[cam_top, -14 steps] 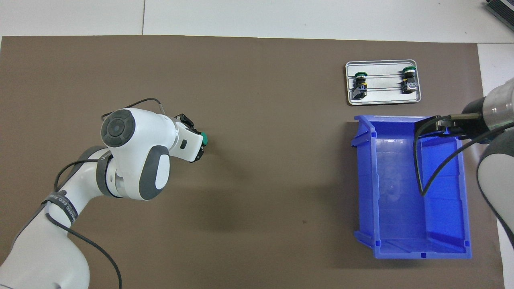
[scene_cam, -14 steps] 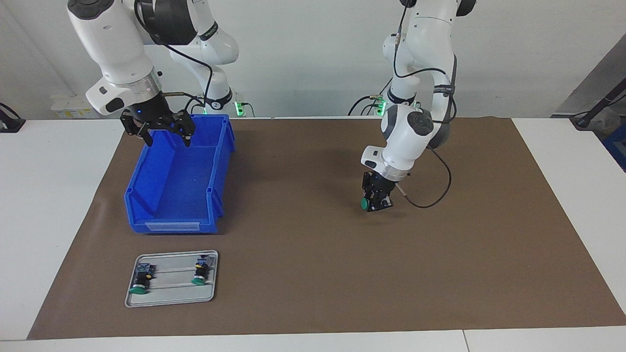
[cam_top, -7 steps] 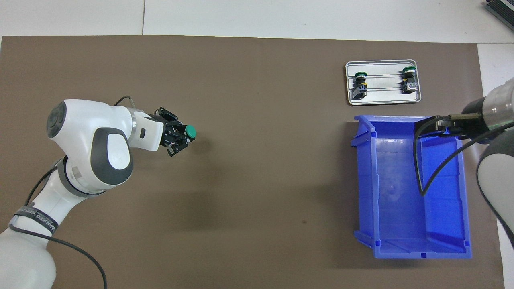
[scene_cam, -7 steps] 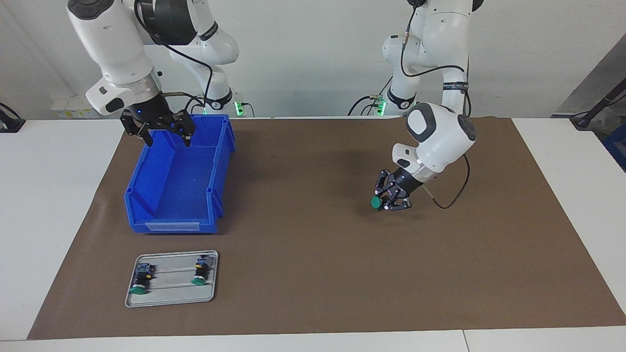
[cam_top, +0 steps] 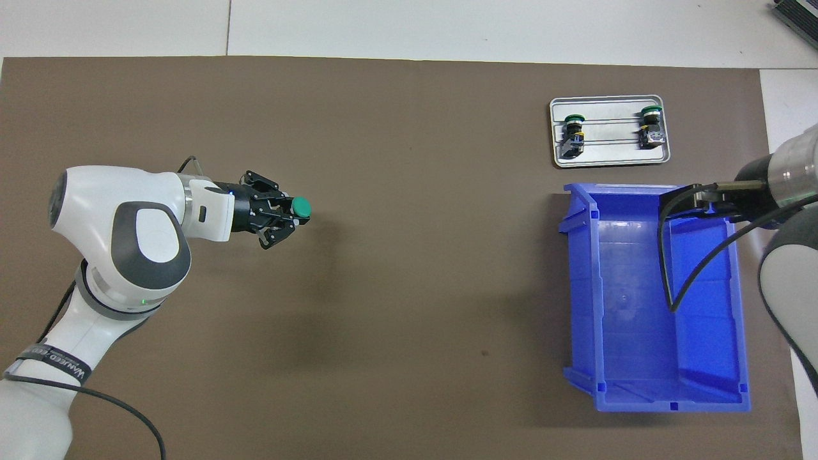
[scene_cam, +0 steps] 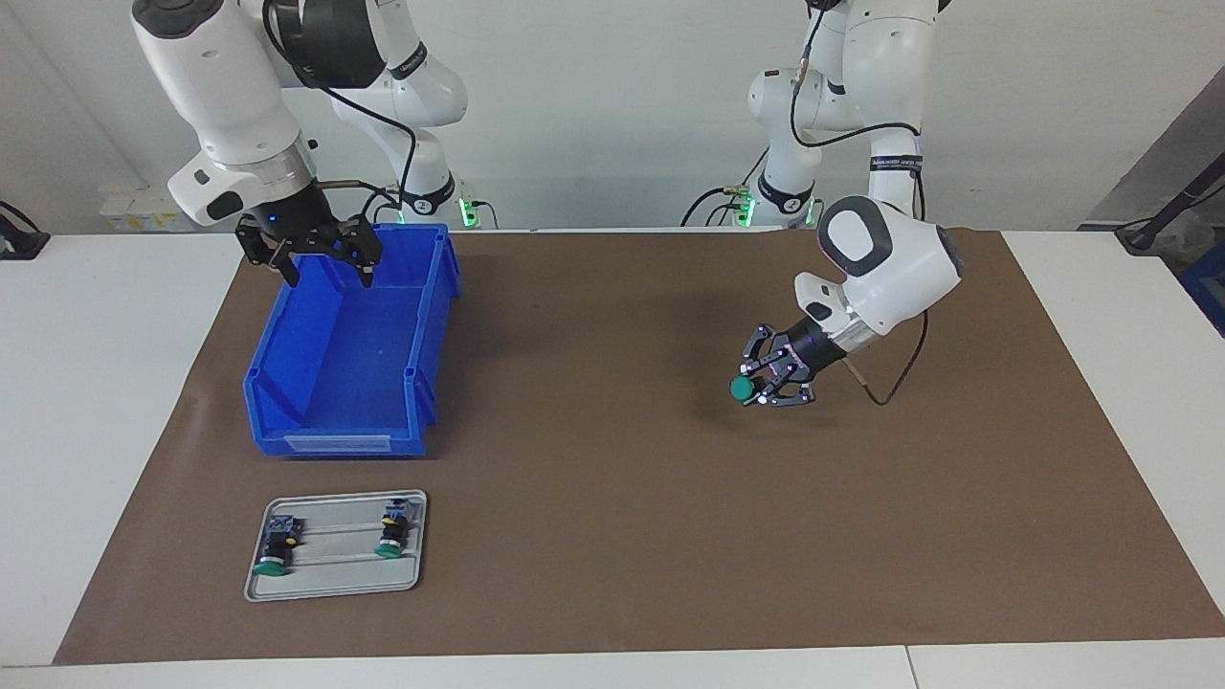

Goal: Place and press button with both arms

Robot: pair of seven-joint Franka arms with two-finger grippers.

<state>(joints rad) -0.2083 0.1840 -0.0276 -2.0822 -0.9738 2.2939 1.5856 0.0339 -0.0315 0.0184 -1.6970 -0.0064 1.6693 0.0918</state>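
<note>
Mat (scene_cam: 612,536): tray (scene_cam: 330,586) holds two buttons; bin (scene_cam: 349,383) empty

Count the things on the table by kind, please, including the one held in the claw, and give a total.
Green-capped buttons: 3, one in the left claw, two on the tray
Blue bin: 1
Metal tray: 1
Brown mat: 1
Total: 6
</note>
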